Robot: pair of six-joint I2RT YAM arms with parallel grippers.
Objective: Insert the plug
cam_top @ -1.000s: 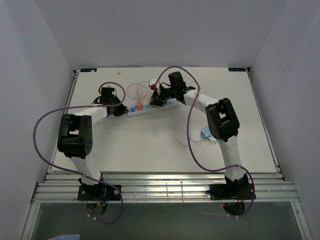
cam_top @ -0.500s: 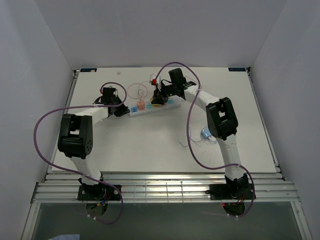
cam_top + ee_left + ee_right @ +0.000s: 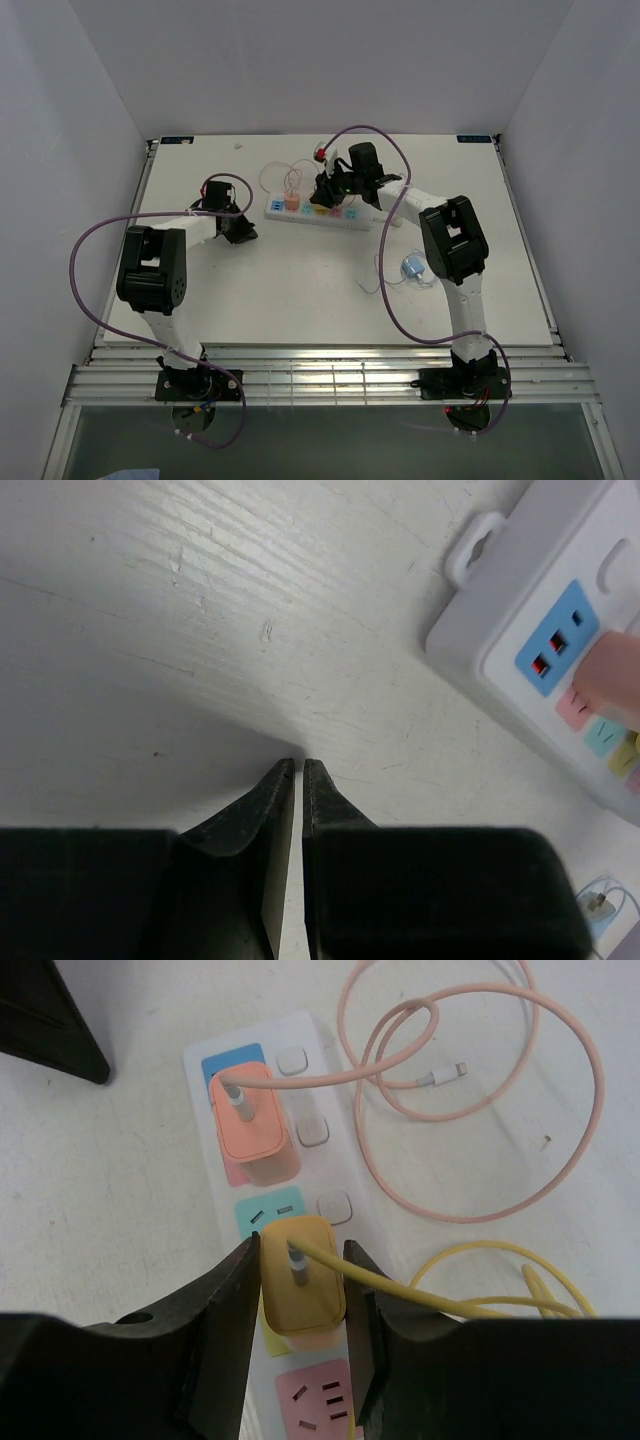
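Note:
A white power strip (image 3: 275, 209) lies at the back middle of the table; it also shows in the right wrist view (image 3: 315, 1035) and the left wrist view (image 3: 520, 610). A peach plug (image 3: 250, 1120) sits in its socket near the blue end. My right gripper (image 3: 301, 1248) is shut on a yellow plug (image 3: 300, 1295), which stands on the strip's yellow socket with its yellow cable (image 3: 470, 1260) trailing right. My left gripper (image 3: 298, 765) is shut and empty over bare table, left of the strip's end. From above, the left gripper (image 3: 243, 232) is apart from the strip.
A pink cable (image 3: 560, 1150) lies coiled beside the strip. A free pink socket (image 3: 315, 1400) is beside the yellow plug. A small blue-and-white object (image 3: 413, 268) with thin wire lies by the right arm. Purple arm cables loop over the table.
The strip has swung round: its left end moved back, away from my left gripper, and its right end came nearer. My right gripper moved slightly right with the yellow plug.

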